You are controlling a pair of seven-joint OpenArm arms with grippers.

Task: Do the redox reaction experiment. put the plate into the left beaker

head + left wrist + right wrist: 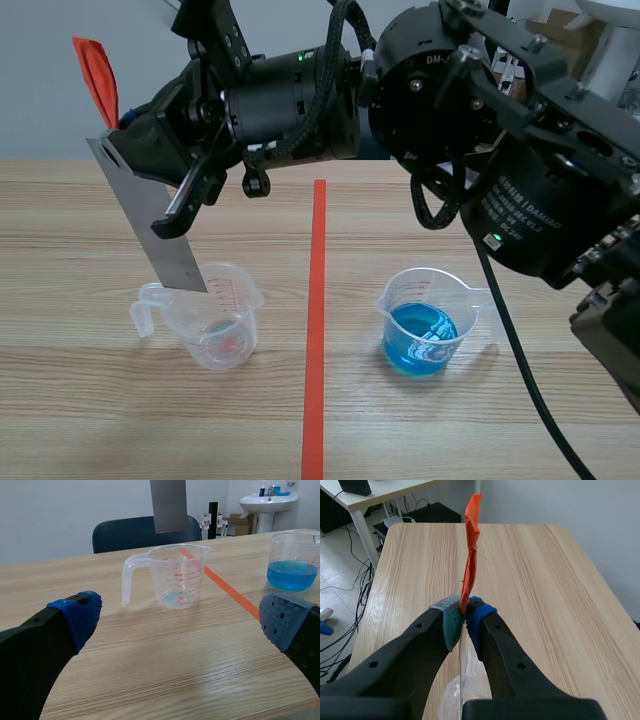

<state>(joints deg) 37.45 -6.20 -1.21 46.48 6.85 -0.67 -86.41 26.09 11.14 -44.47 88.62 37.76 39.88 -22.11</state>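
A grey metal plate point(160, 225) with an orange tape tab point(97, 80) at its top hangs tilted over the left beaker point(218, 318). My right gripper point(125, 148), reaching across from the right, is shut on the plate's upper end. In the right wrist view the plate point(461, 667) shows edge-on between the pads, the tab point(470, 555) above them and the beaker point(451, 696) underneath. In the left wrist view the plate's lower edge point(168, 505) hangs just above the clear beaker point(175, 575), which holds a little tinted liquid. My left gripper point(177, 625) is open low over the table, short of this beaker.
A second beaker point(428, 322) with blue liquid stands right of the orange-red tape line point(316, 330); it is also in the left wrist view point(294, 562). The right arm's black cable point(520, 360) hangs beside it. A dark chair point(140, 532) stands beyond the table.
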